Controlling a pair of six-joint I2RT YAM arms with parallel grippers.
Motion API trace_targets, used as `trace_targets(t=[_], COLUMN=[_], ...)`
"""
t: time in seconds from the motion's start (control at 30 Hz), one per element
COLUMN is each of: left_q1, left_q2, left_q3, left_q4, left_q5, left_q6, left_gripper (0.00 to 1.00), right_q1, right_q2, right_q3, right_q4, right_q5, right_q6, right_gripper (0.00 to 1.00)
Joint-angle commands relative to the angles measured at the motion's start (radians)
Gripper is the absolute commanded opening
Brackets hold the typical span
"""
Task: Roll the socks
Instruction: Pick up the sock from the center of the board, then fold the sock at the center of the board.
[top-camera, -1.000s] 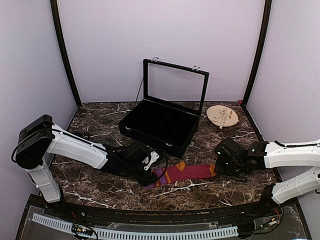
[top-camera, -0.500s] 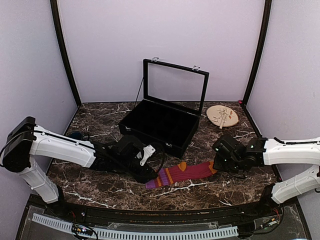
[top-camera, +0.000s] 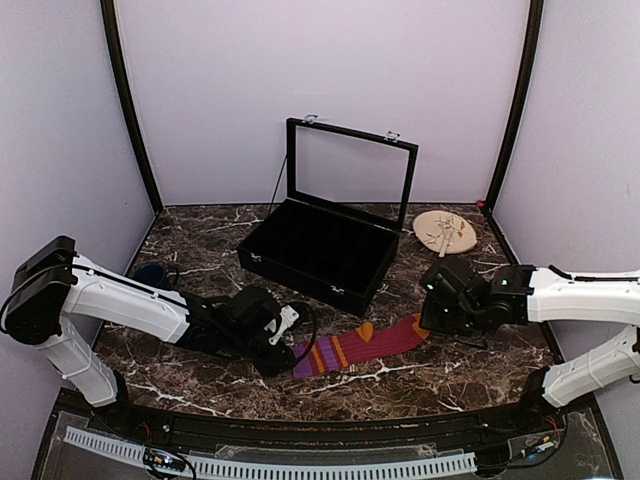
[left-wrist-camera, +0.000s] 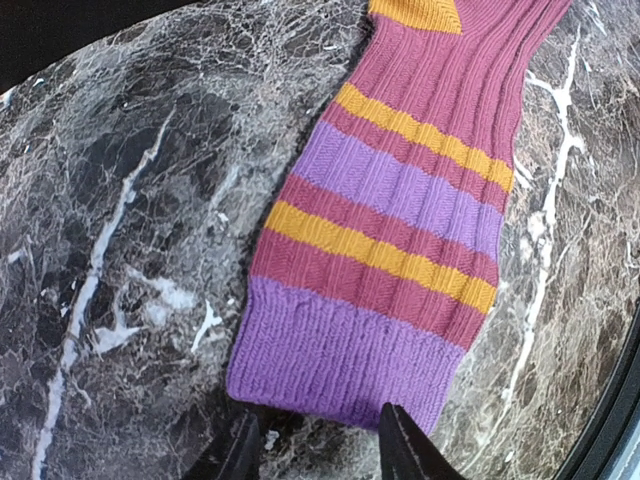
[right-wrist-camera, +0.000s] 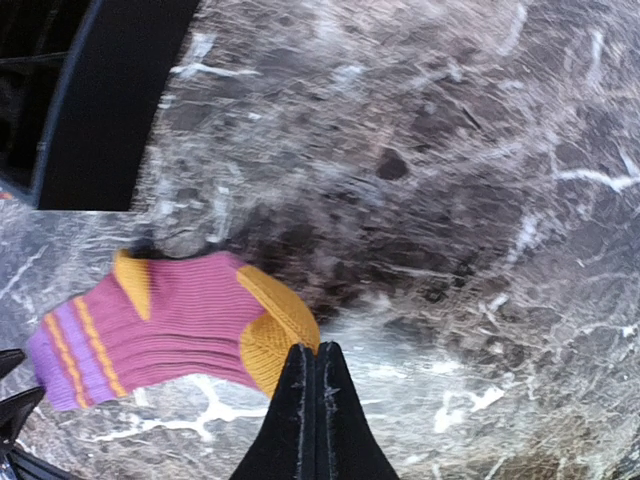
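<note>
Striped sock (top-camera: 355, 348) — light, limp knit, judged non-slippery; best taken at its purple cuff, which left gripper (left-wrist-camera: 320, 432) meets part-open — right gripper (right-wrist-camera: 308, 350) closed at its orange toe.

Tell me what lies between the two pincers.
The striped sock, lying on the marble table with its toe end lifted: purple cuff at the open left pincer, orange toe by the shut right pincer. The top view shows it.
</note>
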Motion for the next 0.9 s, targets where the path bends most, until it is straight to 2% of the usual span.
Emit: trace_targets(t=[0.0,0.47,0.87], left_q1=[-0.001,-0.001,-0.001], left_q2=[-0.002,0.019,0.013], left_q3=[-0.012,-0.042,-0.075], left_q4=[-0.028,0.011,0.065], left_q5=[-0.010,0.003,0.030], left_q6=[-0.016,-0.038,-0.068], left_gripper=[0.42,0.38,0.34], right_q1=[0.035,0.193,0.276], right_q2=[0.043,0.205,0.360], right_q3=[0.073,0.272,0.441], right_q4=[-0.009,-0.012,0.028], right_q5=[0.018,0.047,0.011], right_q6=[-0.022,-0.006,-0.047], right_gripper=[0.00,0.00,0.00])
